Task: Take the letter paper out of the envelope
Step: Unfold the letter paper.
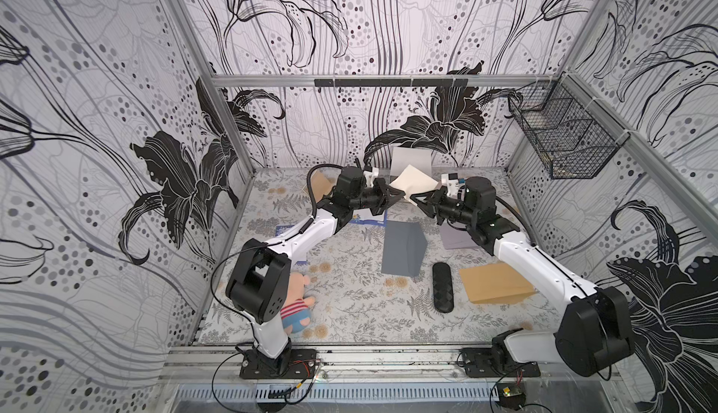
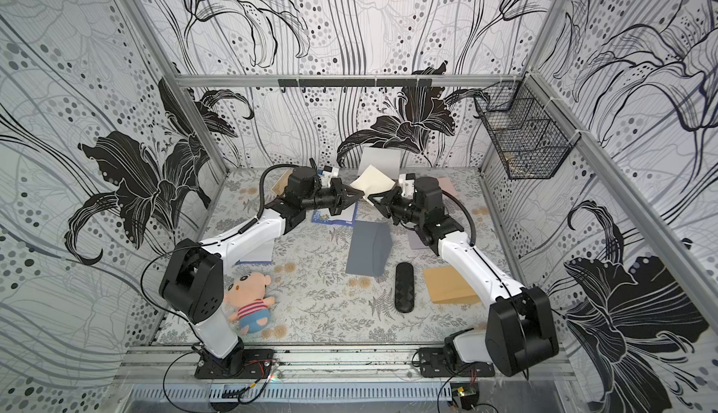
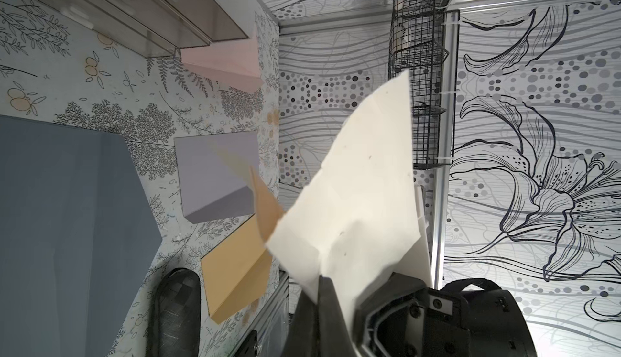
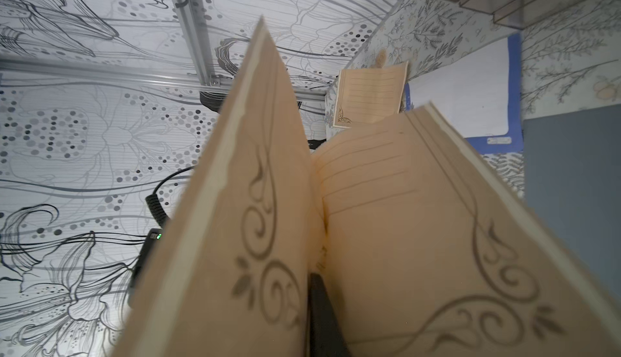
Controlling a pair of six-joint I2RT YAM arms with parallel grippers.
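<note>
Both top views, left claw (image 1: pixel 401 196) pinching cream-backed letter paper, right claw (image 1: pixel 413 197) pinching the same peach lined letter paper (image 4: pixel 403 237)

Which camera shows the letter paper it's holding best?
The right wrist view: the letter paper fills it, folded, showing ruled lines and swirl ornaments, pinched by the right gripper. The left wrist view shows mostly the paper's plain cream back. In both top views it shows small between the grippers.
</note>
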